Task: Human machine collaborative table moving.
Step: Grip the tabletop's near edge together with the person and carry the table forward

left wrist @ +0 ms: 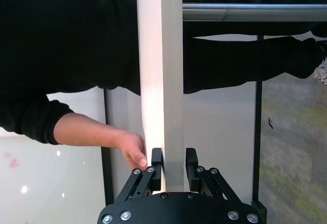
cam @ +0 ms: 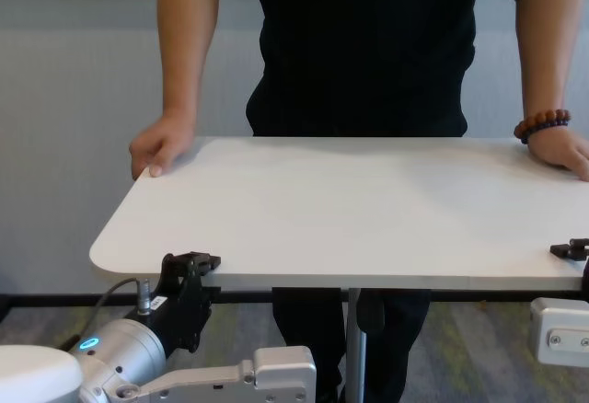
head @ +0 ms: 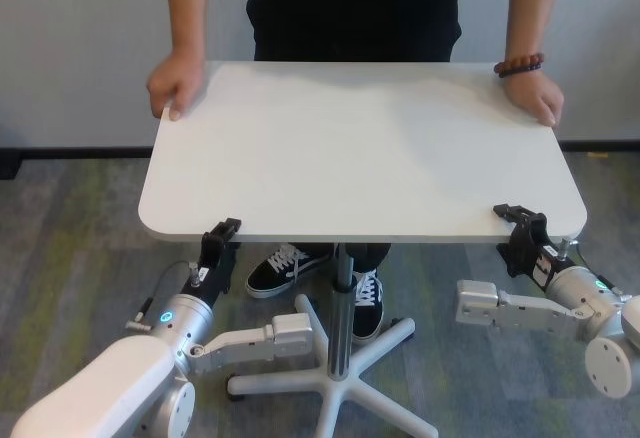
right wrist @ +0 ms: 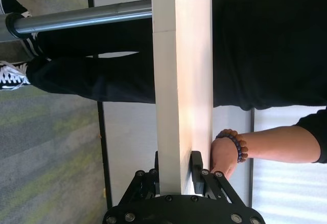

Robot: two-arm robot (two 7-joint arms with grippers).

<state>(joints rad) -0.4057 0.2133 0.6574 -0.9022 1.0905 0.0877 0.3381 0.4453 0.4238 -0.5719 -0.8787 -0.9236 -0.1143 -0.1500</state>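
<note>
The white table (head: 360, 148) stands on a grey central post (head: 343, 298). My left gripper (head: 221, 233) is shut on the table's near edge by the left corner; the left wrist view shows its fingers (left wrist: 156, 162) clamping the thin edge (left wrist: 161, 81). My right gripper (head: 520, 220) is shut on the near edge by the right corner, also shown in the right wrist view (right wrist: 176, 170). The human (head: 355, 8) in a black shirt stands at the far side, with both hands on the far corners (head: 178, 83) and a bead bracelet (head: 518, 63) on one wrist.
The table's white star base (head: 335, 378) spreads on the grey carpet between my arms. The human's black-and-white sneakers (head: 285, 268) are under the table near the post. A pale wall with dark skirting runs behind the human.
</note>
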